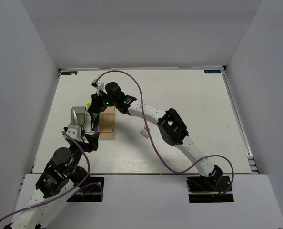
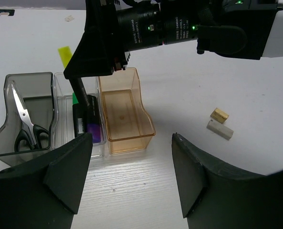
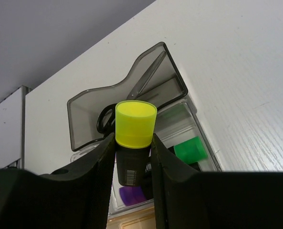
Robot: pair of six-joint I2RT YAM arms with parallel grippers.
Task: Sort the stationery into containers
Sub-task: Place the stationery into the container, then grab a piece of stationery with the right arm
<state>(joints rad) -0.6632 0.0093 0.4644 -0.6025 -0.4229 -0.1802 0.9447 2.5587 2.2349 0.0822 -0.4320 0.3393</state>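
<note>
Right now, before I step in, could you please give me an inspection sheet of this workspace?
Surface: white table, wood-grain.
Job's things: yellow highlighter held above the clear bin, where green highlighter and purple highlighter lie; amber bin empty; tan eraser and white eraser on the table beside each other.
Clutter: scissors in the grey bin.
Pincers: right pincer shut on the yellow highlighter; left pincer open, empty.
Cables: purple cables loop from both arms.
Surroundings: plain white walls.
</note>
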